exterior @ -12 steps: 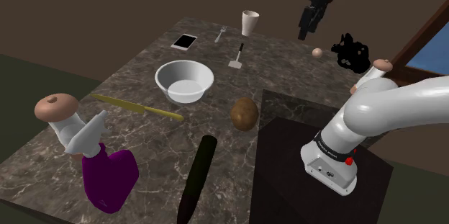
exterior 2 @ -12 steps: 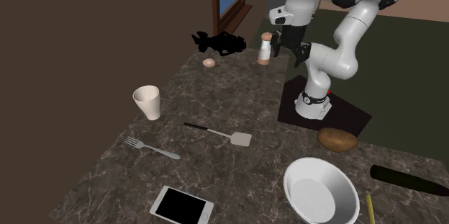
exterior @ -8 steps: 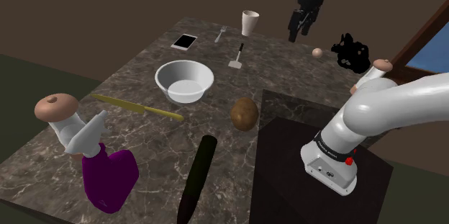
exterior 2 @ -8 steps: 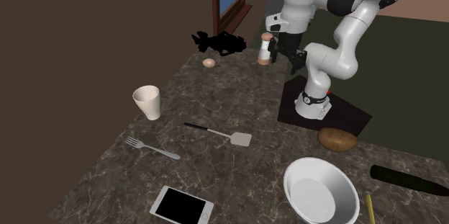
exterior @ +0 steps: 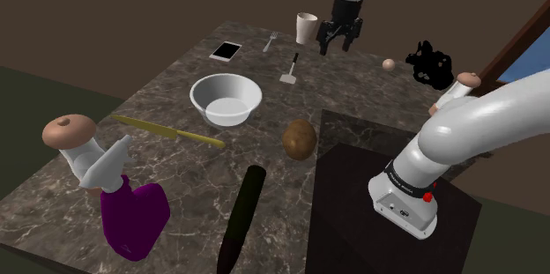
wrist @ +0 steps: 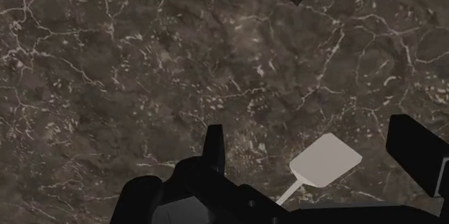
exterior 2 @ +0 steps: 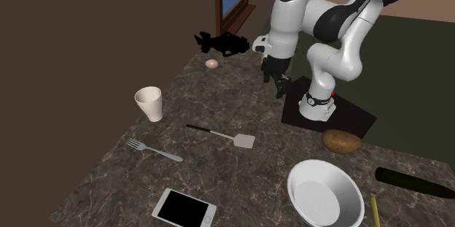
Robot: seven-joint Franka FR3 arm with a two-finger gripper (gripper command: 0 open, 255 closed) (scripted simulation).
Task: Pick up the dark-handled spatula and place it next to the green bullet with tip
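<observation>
Since my jaws stand wide with nothing in them, this is the reach step: my gripper [wrist: 314, 143] hangs in the air over the marble table [wrist: 129, 71], not yet down. The spatula [wrist: 325, 161] lies flat on the table below me. Its pale blade shows between my fingers [wrist: 213, 147], touching neither, and the handle runs back under my palm, hidden. In the shoulder view I hang above it and off to that view's right, near the white cup [exterior: 306, 27], so I judge I'm not yet over the handle. To do it well: shift over the dark handle, not the blade, turn the wrist so the fingers straddle its width, drop straight, and close low, since it looks thin and flat. Farther off, past the white bowl [exterior: 226, 98] and the brown potato [exterior: 299, 138], the dark green bullet-shaped thing [exterior: 244, 211] lies toward the shoulder view's bottom edge, well apart from the spatula.
</observation>
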